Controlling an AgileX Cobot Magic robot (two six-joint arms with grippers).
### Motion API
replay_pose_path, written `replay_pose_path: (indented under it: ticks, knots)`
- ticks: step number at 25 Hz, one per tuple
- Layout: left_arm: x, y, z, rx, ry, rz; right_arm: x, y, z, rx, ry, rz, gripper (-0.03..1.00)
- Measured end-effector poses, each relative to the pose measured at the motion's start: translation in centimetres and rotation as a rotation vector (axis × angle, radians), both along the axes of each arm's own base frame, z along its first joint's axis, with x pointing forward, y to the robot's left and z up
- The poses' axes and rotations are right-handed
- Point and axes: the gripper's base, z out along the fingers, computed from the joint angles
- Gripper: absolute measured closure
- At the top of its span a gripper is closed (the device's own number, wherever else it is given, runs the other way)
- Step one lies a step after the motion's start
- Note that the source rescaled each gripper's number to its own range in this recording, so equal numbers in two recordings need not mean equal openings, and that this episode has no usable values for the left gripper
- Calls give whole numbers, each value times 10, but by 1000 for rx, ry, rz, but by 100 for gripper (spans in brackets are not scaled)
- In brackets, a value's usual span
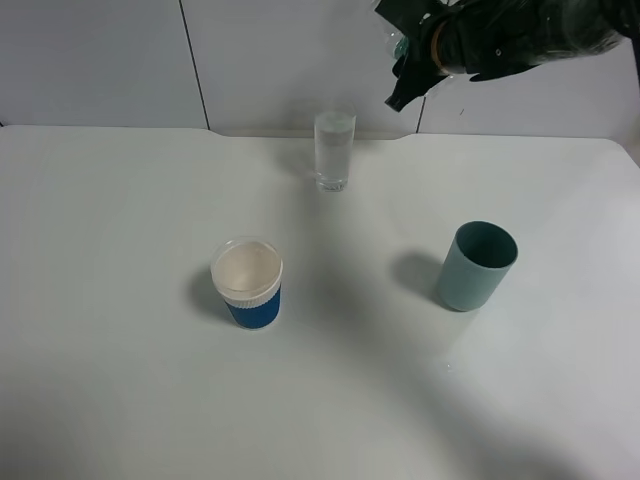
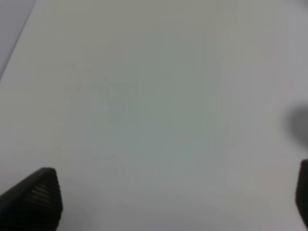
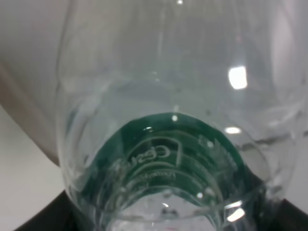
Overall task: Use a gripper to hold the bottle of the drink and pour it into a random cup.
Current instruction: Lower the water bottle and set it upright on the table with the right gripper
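1. The bottle (image 1: 398, 44) is in my right gripper (image 1: 415, 70), in the upper right of the overhead frame, lifted clear of the table (image 1: 120, 400).
2. That part of the overhead frame is blurred. The bottle's clear end seems to point left toward the middle of the frame, but I cannot vouch for its tilt.
3. In the right wrist view the bottle (image 3: 163, 149) fills nearly the whole frame: clear plastic, a dark green label with white print, and liquid inside.
4. My right gripper is clamped on the bottle. Its dark jaws show at the two lower corners of the wrist frame, pressed to either side of the plastic.
5. The tall clear glass (image 1: 334, 150) stands upright at the top centre of the table, down and to the left of the bottle and apart from it.
6. A teal cup (image 1: 475, 265) stands at the right of centre, below the gripper in the frame.
7. A white-rimmed cup with a blue sleeve (image 1: 247, 283) stands left of centre, well apart from the teal one.
8. My left gripper (image 2: 168, 199) has its jaws spread wide with nothing between them. Only bare white tabletop (image 2: 154, 96) lies under it.
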Motion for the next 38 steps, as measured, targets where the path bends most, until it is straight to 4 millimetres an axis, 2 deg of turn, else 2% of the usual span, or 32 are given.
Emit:
replay_pose_path:
  ticks: [8, 11, 19, 27, 32, 38]
  knots:
    - [0, 0, 0, 0, 0, 0, -3, -25, 32, 264, 14, -44, 97]
    - [0, 0, 0, 0, 0, 0, -6, -35, 30, 311, 32, -17, 97]
    - [0, 0, 0, 0, 0, 0, -24, -56, -13, 381, 68, 91, 97]
    - [0, 0, 0, 0, 0, 0, -63, -78, -60, 454, 30, 212, 97]
    - [0, 0, 0, 0, 0, 0, -78, -96, -73, 514, 21, 201, 97]
    - [0, 0, 0, 0, 0, 0, -86, -114, -78, 558, -7, 176, 97]
